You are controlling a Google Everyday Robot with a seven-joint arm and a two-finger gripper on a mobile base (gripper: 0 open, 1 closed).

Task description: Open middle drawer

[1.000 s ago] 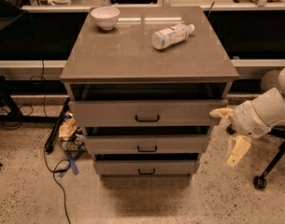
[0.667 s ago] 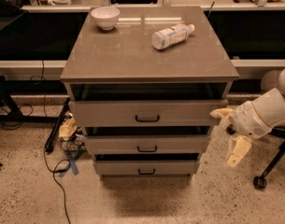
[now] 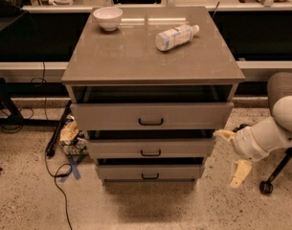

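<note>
The middle drawer (image 3: 184, 147) is the second of three grey-taupe fronts, with a small black bar handle (image 3: 150, 153) at its centre. A dark gap shows above its front panel. My gripper (image 3: 232, 155) hangs to the right of the cabinet, level with the middle and lowest drawers and clear of them. Its two cream fingers are spread wide: the upper fingertip (image 3: 224, 135) is near the middle drawer's right end and the lower one (image 3: 240, 173) points down. It holds nothing.
A white bowl (image 3: 107, 17) and a lying plastic bottle (image 3: 176, 36) rest on the cabinet top (image 3: 136, 56). The top drawer (image 3: 193, 115) and lowest drawer (image 3: 174, 171) flank the middle one. Cables and clutter (image 3: 71, 135) lie on the floor at left. A chair wheel (image 3: 266, 187) is at right.
My gripper has dropped lower beside the cabinet, from top-drawer height to middle-drawer height. The drawers have not moved.
</note>
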